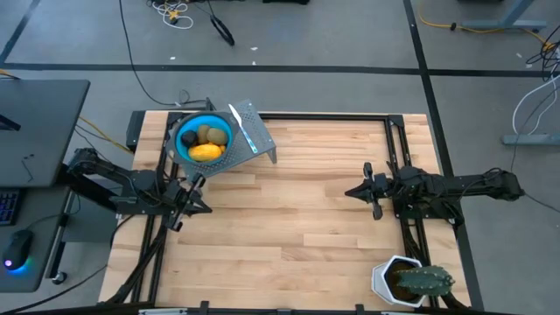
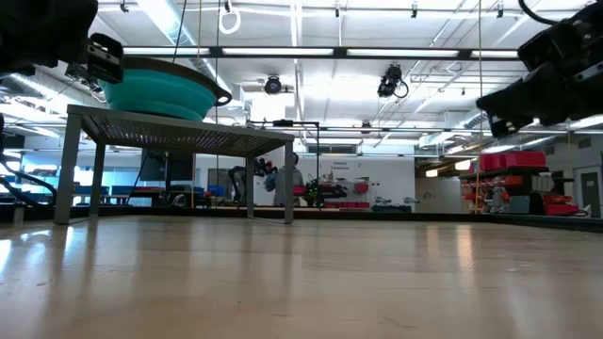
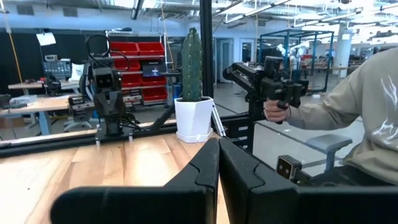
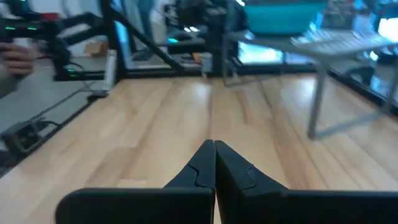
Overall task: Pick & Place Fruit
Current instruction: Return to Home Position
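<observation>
The fruit sits in a teal bowl [image 1: 203, 140] on a small grey metal stand [image 1: 254, 136] at the table's far left. In the high view I see the yellow oblong [image 1: 206, 152], two olive-brown ovals [image 1: 208, 134] and the black ball [image 1: 188, 137]; the tiny orange-red balls do not show. The low view shows the bowl [image 2: 162, 91] from the side on the stand. My left gripper [image 1: 198, 182] is shut just near of the bowl, touching nothing. My right gripper [image 1: 352, 191] is shut at the table's right, over bare wood.
A thin silvery-blue stick [image 1: 243, 129] lies on the stand beside the bowl. A spiky green plant in a white pot [image 1: 411, 282] stands at the near right corner. The middle of the wooden table [image 1: 289, 219] is bare. A person's hand [image 3: 277, 111] shows beyond the table.
</observation>
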`<action>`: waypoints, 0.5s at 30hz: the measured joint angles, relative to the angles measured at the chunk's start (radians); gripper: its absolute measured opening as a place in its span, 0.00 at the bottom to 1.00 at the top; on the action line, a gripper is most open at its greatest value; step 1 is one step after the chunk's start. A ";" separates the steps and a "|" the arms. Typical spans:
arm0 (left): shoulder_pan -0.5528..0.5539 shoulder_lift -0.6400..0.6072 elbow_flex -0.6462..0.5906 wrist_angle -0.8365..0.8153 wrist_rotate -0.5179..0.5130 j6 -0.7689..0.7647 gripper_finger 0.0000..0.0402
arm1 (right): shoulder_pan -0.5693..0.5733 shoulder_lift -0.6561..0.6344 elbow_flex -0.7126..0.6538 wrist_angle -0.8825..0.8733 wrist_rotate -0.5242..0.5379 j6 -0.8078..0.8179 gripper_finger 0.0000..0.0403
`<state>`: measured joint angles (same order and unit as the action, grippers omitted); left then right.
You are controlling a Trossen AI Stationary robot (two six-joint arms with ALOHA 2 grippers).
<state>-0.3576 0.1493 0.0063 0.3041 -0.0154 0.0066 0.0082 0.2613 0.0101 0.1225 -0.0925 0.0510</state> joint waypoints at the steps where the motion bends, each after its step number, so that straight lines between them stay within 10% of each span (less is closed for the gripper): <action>1: 0.000 0.000 0.000 0.000 0.000 0.007 0.04 | 0.000 0.000 0.000 0.011 -0.017 -0.015 0.00; 15: 0.000 0.000 0.000 -0.001 -0.132 0.064 0.04 | 0.000 0.000 0.000 0.073 0.013 -0.086 0.00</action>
<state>-0.3576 0.1493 0.0063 0.3035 -0.1477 0.0701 0.0082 0.2611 0.0101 0.1952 -0.0795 -0.0349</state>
